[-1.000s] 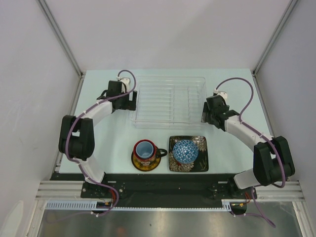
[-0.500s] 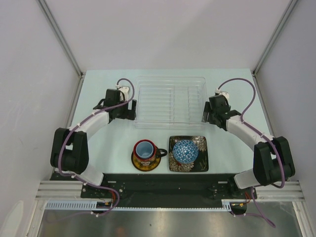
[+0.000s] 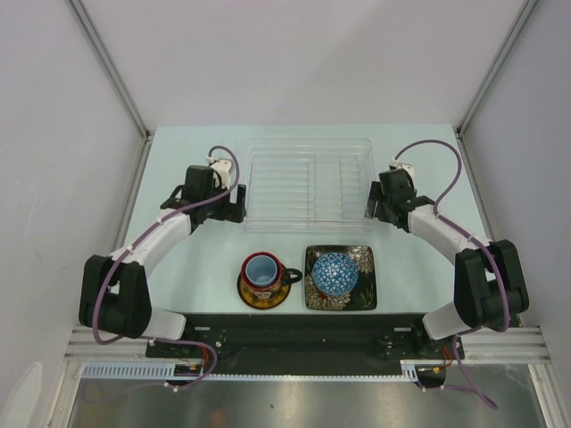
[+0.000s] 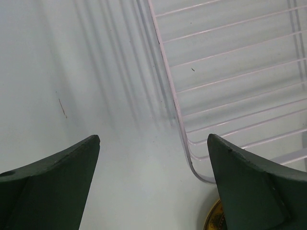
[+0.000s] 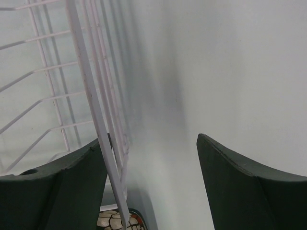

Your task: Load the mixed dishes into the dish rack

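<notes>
The see-through dish rack (image 3: 308,181) lies at mid-table, nothing in it. My left gripper (image 3: 235,203) (image 4: 152,143) hovers open just off its near-left corner (image 4: 192,158), gripping nothing. My right gripper (image 3: 373,208) (image 5: 149,143) is open astride the rack's right wall (image 5: 91,96), which runs close to the left finger (image 5: 57,187), far from the right one. Near the front, the red mug (image 3: 265,272), light blue inside, stands on the dark saucer (image 3: 250,298) (image 4: 214,221) with the yellow rim. The blue-patterned bowl (image 3: 335,273) sits on the square black plate (image 3: 364,292) (image 5: 115,221).
Pale table top (image 3: 192,259) lies to the left and right of the dishes. Metal frame posts (image 3: 111,71) rise at the back corners, and white walls close in on the sides. The arm bases are at the near edge (image 3: 285,325).
My left arm has swung outward and its gripper has slid along the rack's left side toward the near-left corner. The rack's near edge has not moved. The right gripper has barely moved.
</notes>
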`<action>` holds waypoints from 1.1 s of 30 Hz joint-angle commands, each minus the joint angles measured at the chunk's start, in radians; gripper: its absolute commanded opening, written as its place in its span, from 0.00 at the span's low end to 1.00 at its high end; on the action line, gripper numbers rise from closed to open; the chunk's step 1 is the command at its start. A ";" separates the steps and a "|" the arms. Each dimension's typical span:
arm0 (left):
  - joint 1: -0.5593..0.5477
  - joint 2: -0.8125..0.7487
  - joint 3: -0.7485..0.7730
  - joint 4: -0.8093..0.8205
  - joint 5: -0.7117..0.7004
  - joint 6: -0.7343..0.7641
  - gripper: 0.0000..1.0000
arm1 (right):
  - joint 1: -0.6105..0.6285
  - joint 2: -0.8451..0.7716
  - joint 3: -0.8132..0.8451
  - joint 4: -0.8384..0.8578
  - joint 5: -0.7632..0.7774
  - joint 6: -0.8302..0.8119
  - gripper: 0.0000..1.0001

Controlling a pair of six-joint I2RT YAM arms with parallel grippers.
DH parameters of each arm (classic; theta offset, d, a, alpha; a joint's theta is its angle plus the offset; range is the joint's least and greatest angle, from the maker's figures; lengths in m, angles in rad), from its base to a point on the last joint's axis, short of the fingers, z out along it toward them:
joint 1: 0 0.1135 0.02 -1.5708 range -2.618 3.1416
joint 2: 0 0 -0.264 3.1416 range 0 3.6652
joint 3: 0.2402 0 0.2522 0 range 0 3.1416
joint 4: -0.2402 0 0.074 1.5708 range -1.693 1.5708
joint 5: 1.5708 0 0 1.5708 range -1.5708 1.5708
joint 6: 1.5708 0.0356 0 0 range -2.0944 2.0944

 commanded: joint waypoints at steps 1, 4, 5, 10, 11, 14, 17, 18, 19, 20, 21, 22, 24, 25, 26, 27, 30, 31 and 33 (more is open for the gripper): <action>-0.007 -0.070 -0.050 -0.023 0.022 0.008 1.00 | 0.001 -0.001 0.046 0.024 0.007 -0.001 0.77; -0.015 -0.088 -0.074 -0.026 0.030 0.011 1.00 | 0.000 -0.004 0.046 0.023 0.010 -0.001 0.77; -0.016 -0.093 -0.076 -0.026 0.025 0.013 1.00 | 0.000 -0.006 0.046 0.021 0.010 -0.001 0.77; -0.029 -0.100 -0.061 -0.049 0.019 0.020 1.00 | 0.006 -0.030 0.051 0.023 0.025 0.005 0.78; -0.030 -0.103 -0.056 -0.051 0.013 0.020 1.00 | 0.020 -0.041 0.056 0.021 0.042 -0.002 0.79; -0.029 -0.108 -0.010 -0.051 -0.033 0.023 1.00 | 0.070 -0.131 0.066 0.023 0.109 -0.019 0.84; -0.026 -0.102 0.083 -0.062 -0.081 0.057 1.00 | 0.107 -0.237 0.091 -0.006 0.103 -0.019 0.87; -0.024 -0.105 0.132 -0.068 -0.090 0.054 1.00 | 0.133 -0.281 0.097 -0.043 0.105 -0.019 0.88; -0.023 -0.107 0.154 -0.069 -0.101 0.056 1.00 | 0.148 -0.303 0.102 -0.061 0.103 -0.019 0.88; -0.021 -0.111 0.177 -0.071 -0.105 0.056 1.00 | 0.161 -0.320 0.108 -0.104 0.079 -0.018 0.88; -0.023 -0.117 0.217 -0.081 -0.108 0.054 1.00 | 0.193 -0.340 0.106 -0.127 0.062 -0.012 0.87; -0.021 -0.120 0.238 -0.088 -0.109 0.056 0.99 | 0.211 -0.366 0.106 -0.155 0.048 -0.006 0.85; -0.021 -0.122 0.313 -0.152 -0.134 0.054 1.00 | 0.288 -0.382 0.105 -0.261 0.004 0.028 0.80; -0.019 -0.120 0.340 -0.179 -0.132 0.059 1.00 | 0.317 -0.380 0.102 -0.296 -0.001 0.046 0.80; -0.019 -0.122 0.364 -0.207 -0.121 0.060 1.00 | 0.358 -0.382 0.097 -0.356 0.007 0.060 0.80; -0.018 -0.126 0.389 -0.251 -0.119 0.069 1.00 | 0.395 -0.380 0.077 -0.376 0.014 0.074 0.78; -0.016 -0.182 0.349 -0.261 -0.086 0.083 1.00 | 0.527 -0.389 0.030 -0.421 0.054 0.149 0.74; -0.016 -0.215 0.331 -0.258 -0.087 0.083 1.00 | 0.567 -0.392 0.022 -0.427 0.074 0.180 0.73; -0.016 -0.237 0.294 -0.263 -0.098 0.086 1.00 | 0.586 -0.398 -0.005 -0.431 0.079 0.205 0.73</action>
